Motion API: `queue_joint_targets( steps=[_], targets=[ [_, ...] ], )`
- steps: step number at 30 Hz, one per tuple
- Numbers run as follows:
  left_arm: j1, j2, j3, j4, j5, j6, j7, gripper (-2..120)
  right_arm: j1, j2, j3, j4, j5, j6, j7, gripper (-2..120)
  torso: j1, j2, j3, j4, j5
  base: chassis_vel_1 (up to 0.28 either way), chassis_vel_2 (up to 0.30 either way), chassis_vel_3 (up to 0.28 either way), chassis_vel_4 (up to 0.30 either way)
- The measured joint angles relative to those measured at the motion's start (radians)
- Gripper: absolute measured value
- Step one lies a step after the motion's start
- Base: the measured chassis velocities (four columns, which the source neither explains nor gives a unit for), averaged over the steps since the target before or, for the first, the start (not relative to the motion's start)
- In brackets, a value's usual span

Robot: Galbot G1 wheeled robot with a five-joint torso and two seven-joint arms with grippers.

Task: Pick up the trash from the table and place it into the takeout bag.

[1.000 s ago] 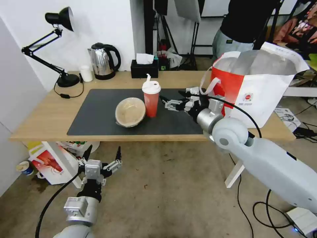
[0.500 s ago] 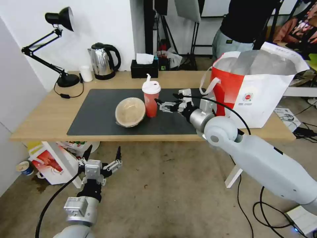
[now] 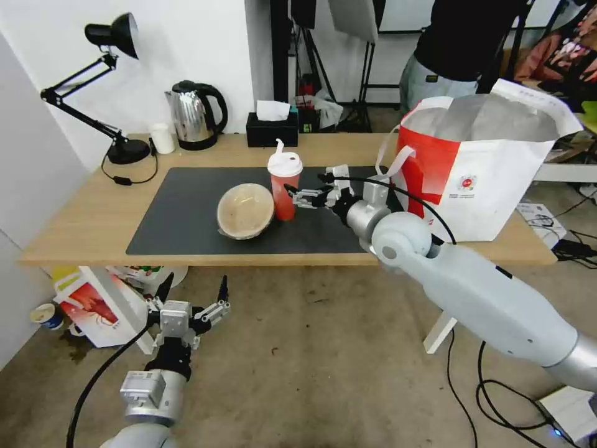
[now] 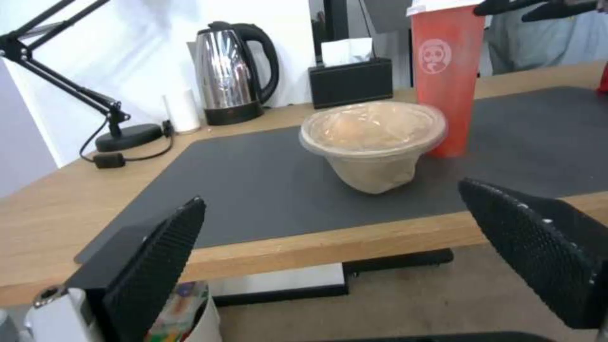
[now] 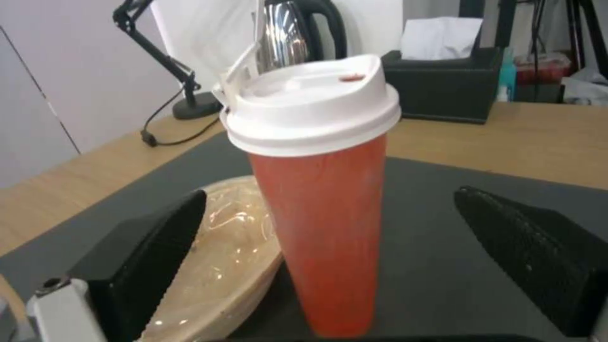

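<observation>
While fingers (image 5: 526, 251) gape, red cup (image 5: 323, 199) (upright) sits between.

The head camera looks forward and down over the whole desk (image 3: 93, 218). The left wrist camera sits low, just above the level of the desk, and faces across it. The right wrist camera is very near the red cup (image 5: 320, 190). All three views share the cup and the tan bowl (image 4: 374, 140).

A white wall (image 3: 186, 43) rises behind the kettle (image 3: 194, 115) — a black lamp (image 3: 106, 87) stands just left of it, a tissue box (image 3: 272, 127) to its right. Well below the kettle lies stained concrete floor (image 3: 311, 361) — cables (image 3: 497, 386) trail far right.
</observation>
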State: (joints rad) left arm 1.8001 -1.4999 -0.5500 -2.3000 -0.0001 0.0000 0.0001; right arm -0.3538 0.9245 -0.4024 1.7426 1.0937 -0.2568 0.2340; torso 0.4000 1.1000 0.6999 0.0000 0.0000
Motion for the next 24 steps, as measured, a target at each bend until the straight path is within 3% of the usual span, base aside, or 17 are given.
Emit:
queue_joint_targets(
  steps=[24],
  targets=[
    [0.0,0.0,0.0,0.0,0.0,0.0,0.0,100,0.068,0.076,-0.047,-0.129,-0.013,0.006,-0.03,100,0.0,0.0,0.0,-0.0001,0.0,0.0,0.0,0.0,0.0]
  ],
)
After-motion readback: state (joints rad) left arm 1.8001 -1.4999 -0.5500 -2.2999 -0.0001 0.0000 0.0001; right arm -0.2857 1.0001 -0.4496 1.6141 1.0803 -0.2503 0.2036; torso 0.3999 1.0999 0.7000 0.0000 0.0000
